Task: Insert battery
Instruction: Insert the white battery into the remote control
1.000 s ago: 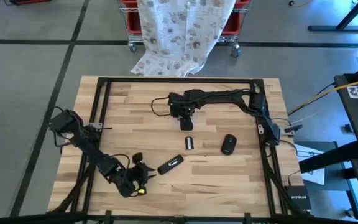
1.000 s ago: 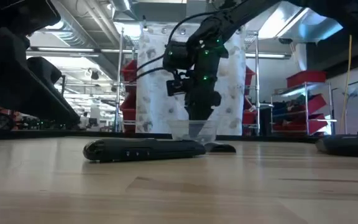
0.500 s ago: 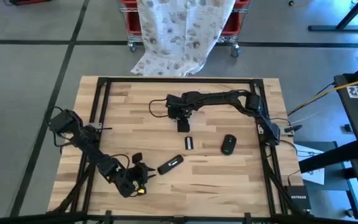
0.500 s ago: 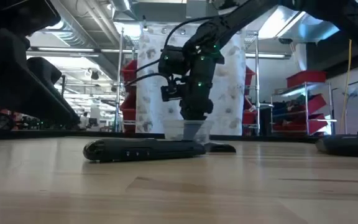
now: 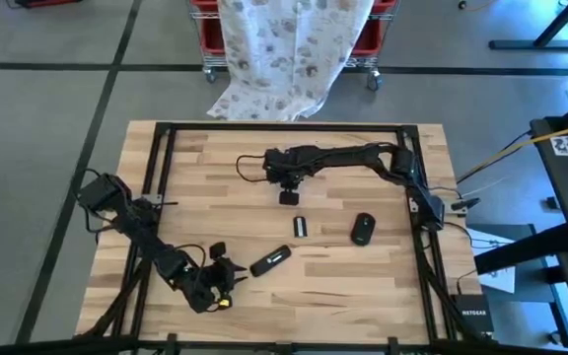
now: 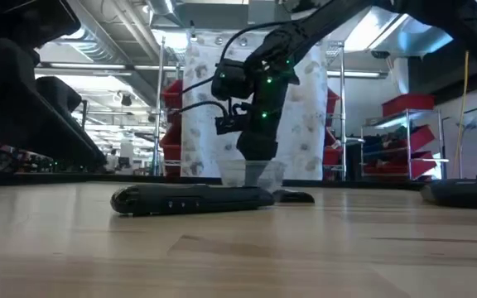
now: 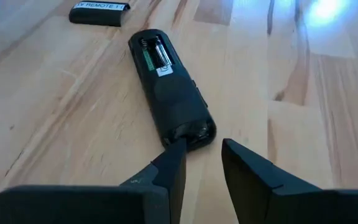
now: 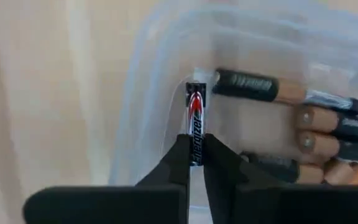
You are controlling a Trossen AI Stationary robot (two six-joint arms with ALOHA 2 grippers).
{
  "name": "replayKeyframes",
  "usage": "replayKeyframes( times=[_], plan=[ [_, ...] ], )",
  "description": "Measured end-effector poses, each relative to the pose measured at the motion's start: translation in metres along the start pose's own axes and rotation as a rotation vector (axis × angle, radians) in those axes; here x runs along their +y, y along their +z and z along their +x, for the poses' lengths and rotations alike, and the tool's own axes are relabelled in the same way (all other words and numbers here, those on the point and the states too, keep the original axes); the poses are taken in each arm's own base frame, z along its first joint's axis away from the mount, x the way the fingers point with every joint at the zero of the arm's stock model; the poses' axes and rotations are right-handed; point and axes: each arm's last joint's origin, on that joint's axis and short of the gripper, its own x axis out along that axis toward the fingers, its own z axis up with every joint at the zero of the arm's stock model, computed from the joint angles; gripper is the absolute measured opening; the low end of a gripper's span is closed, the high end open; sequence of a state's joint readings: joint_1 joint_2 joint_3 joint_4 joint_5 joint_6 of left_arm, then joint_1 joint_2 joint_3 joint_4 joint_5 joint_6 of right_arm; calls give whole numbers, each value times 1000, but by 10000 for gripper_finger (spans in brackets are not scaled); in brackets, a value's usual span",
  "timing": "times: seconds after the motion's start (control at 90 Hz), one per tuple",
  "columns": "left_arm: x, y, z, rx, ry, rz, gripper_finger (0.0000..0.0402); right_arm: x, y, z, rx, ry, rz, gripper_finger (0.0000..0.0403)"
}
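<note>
- Right gripper: reaching toward the far middle of the worktop, poised over a clear plastic container; jaws clamped on one battery.
- Battery: black with a red mark and silver lettering, held end-on between the two dark fingers, its free end pointing into the container.
- Clear plastic container: on the worktop beneath the right gripper; in the low view seen as a translucent tub directly under the gripper; holding several loose batteries, copper-and-black, lying on their sides, touching one another.
- Remote control: black, lying face-down near the front middle of the worktop, well apart from the container; rear battery compartment uncovered, with springs and a green strip visible inside.
- Same remote in the high view, lying at a slant; in the low view lying flat in front of the tub.
- Left gripper: at the front left of the worktop, low, just beside the near end of the remote; jaws apart, holding nothing, one fingertip touching or almost touching the remote's end.
- Battery cover: small black labelled panel, lying flat beyond the remote; in the high view between remote and container.
- Computer mouse: black, on the worktop to the right of the cover.
- Patterned cloth: hanging beyond the far edge of the worktop.
</note>
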State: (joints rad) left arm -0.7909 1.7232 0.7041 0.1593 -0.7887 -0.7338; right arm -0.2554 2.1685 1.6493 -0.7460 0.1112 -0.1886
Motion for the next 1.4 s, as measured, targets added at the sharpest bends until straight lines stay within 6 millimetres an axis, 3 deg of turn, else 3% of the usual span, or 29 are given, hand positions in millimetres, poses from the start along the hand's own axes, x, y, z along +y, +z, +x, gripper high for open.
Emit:
replayKeyframes(
  times=[0.178, 0.344, 0.444, 0.644, 0.933, 1.056, 1.156, 1.4],
  plan=[
    [-2, -2, -2, 1, -9, -8, 86, -5, 7, -53, -133, -27, 10, 2],
    [-3, -2, -3, 2, -13, -10, 86, 8, 8, -92, -210, -58, -19, 1],
    [-3, -2, -3, 2, -12, -12, 86, 28, 6, -113, -230, -44, -91, 1],
    [-4, -3, -5, 2, -19, -11, 86, 86, 5, -130, -273, 74, -235, 0],
    [-9, -7, -11, -13, -30, -16, 86, 177, -32, -94, -264, 271, -352, 0],
    [-8, -6, -11, -24, -18, -17, 86, 207, -50, -74, -319, 332, -370, 1],
    [-6, -5, -9, -31, -4, -22, 86, 215, -53, -66, -410, 353, -334, 5],
    [-2, 6, 1, -66, 9, -16, 86, 209, -52, -49, -442, 268, -311, 3]
  ],
)
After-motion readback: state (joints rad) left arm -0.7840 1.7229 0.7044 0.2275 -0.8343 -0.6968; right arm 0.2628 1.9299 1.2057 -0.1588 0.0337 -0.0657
